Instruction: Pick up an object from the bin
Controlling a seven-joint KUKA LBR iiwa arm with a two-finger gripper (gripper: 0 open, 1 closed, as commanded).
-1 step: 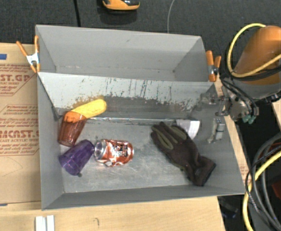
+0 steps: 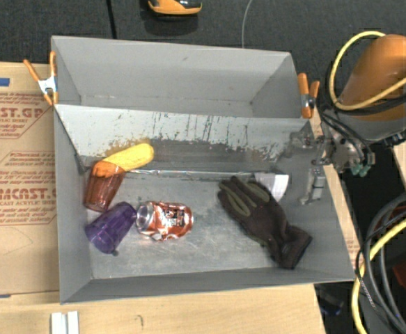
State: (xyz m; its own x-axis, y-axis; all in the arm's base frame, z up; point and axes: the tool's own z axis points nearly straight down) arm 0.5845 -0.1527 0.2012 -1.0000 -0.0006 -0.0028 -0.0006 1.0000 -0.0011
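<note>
My gripper [image 2: 316, 183] hangs over the bin's right wall, near the right rim. A small white piece [image 2: 280, 184] lies just to its left on the bin floor. A dark brown glove [image 2: 262, 219] stretches from the middle of the floor toward the front right corner, below and left of the gripper. Nothing shows between the gripper and these things.
A crushed red and white can [image 2: 165, 220] lies at the front middle, with a purple cup [image 2: 110, 227] on its side to its left. A brownish translucent cup [image 2: 102, 186] and a yellow corn-like piece [image 2: 131, 156] sit by the left wall. The arm, with its orange cover and cables, stands at the right.
</note>
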